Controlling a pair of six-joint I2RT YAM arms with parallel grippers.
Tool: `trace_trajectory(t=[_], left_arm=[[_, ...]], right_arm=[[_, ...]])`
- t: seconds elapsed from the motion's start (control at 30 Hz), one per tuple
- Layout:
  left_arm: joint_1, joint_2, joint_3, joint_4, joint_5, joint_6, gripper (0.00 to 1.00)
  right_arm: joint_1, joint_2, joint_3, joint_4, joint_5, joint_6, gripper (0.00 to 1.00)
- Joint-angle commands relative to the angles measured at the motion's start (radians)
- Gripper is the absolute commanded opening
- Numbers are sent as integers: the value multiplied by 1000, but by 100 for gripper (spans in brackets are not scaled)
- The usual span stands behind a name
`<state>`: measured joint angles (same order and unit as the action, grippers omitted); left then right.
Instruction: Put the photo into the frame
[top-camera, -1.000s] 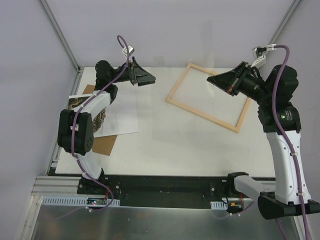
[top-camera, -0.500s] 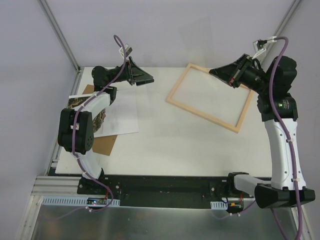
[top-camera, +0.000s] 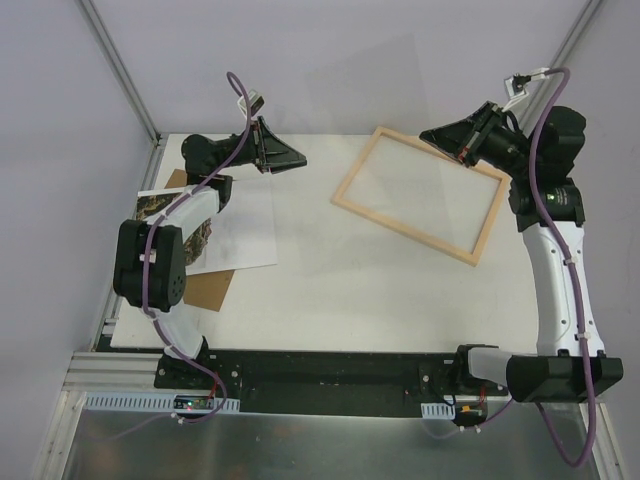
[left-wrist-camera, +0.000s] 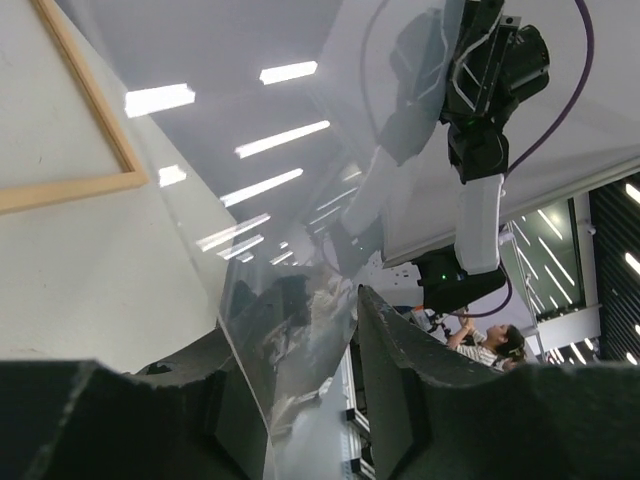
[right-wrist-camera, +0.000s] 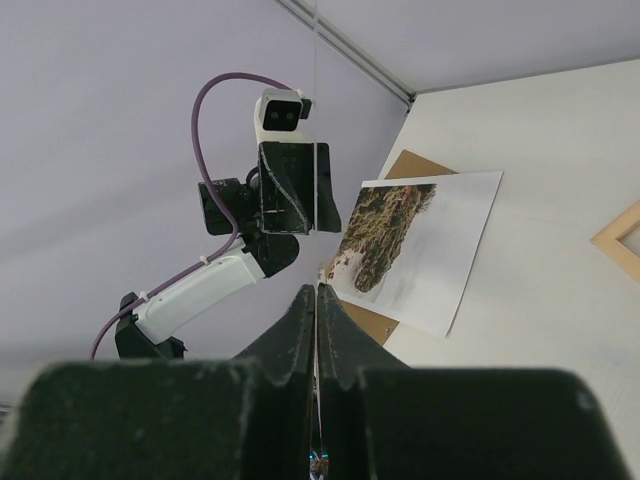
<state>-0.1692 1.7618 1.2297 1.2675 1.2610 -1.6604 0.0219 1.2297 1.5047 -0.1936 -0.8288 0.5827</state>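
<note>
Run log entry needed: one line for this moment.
photo outside frame | pane aloft | right end effector shut on pane | left end effector open around pane

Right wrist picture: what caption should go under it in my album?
The shut right gripper pinches a clear sheet, facing the left arm and the cliff photo on the table.

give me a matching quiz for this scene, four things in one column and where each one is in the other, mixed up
Things:
1. the photo
2. the frame
3. the backing board
4. the clear sheet

Places:
a. flat on the table, right side
b. lowest layer at the left edge, brown corner sticking out
c. raised above the table
d. lying on the brown board, left side

Pairs: 1-d, 2-a, 3-b, 4-c
</note>
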Motion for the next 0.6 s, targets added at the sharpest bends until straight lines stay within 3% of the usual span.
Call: trace_trajectory(t=[0.0,0.2,0.37,0.47,0.57], left_arm=[[-7,-85,7,118,25,-7,33],[-7,-131,7,67,28,22,26],[-7,-150,8,43,31,33,16],[-7,-156,7,36,31,36,1],[-7,-168,2,30,31,42,0]], right_arm=[[-10,17,-17,109,-21,23,1],[-17,22,-61,155,-6,40,1],[-17,16,-92,184,-6,48,1],[-39,16,-101,189,-7,46,1],[-42,17,-109,186,-7,34,1]])
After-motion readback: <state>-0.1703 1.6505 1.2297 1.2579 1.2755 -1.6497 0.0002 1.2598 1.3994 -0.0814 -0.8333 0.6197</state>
